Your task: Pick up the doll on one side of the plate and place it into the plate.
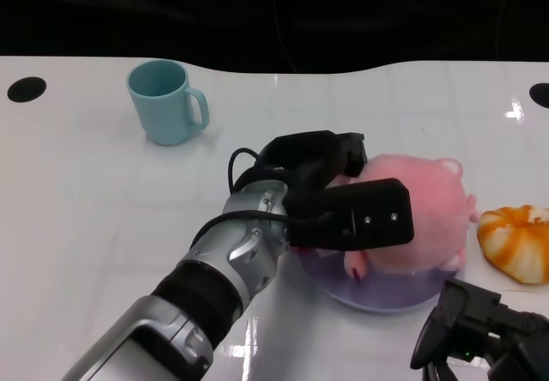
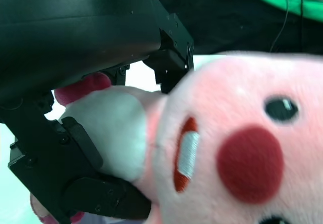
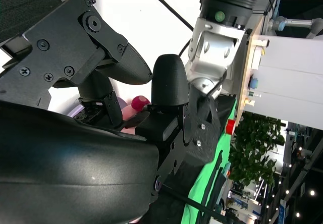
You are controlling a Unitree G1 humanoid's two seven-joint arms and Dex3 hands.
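Note:
A pink plush doll (image 1: 429,214) with a red nose lies on the lavender plate (image 1: 386,297) right of the table's middle. My left hand (image 1: 330,192) reaches in from the lower left, and its fingers wrap the doll's left side. The left wrist view shows the doll (image 2: 237,148) up close, its white belly between the black fingers (image 2: 75,148) of my left hand (image 2: 75,32) and its face beyond them. My right hand (image 1: 476,334) hovers low at the front right, just off the plate's near rim. In the right wrist view its fingers (image 3: 169,82) are shut and hold nothing.
A teal mug (image 1: 167,102) stands at the back left. An orange-and-white striped plush ring (image 1: 519,242) lies right of the plate. Black holes (image 1: 26,89) mark the table's far corners. The table's far edge runs along the dark background.

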